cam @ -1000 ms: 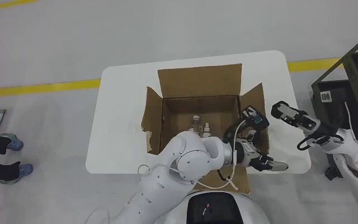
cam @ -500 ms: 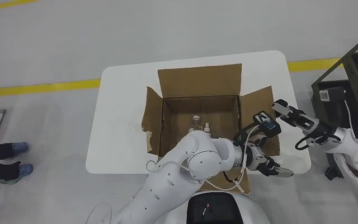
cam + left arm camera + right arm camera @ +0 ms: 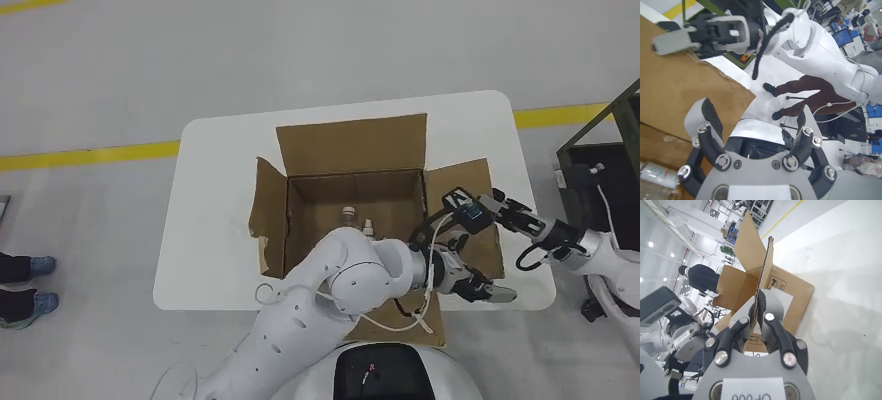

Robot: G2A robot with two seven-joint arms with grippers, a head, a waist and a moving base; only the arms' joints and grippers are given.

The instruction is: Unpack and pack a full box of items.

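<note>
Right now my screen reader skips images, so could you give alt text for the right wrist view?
The right gripper is shut on the edge of a side flap of the open cardboard box, which stands on a white table.

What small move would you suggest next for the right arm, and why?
Probably ease the side flap outward. The right gripper is shut on its edge, the left gripper hangs open beside it, and bottles sit in the box; a wider opening should let the left one reach them.
</note>
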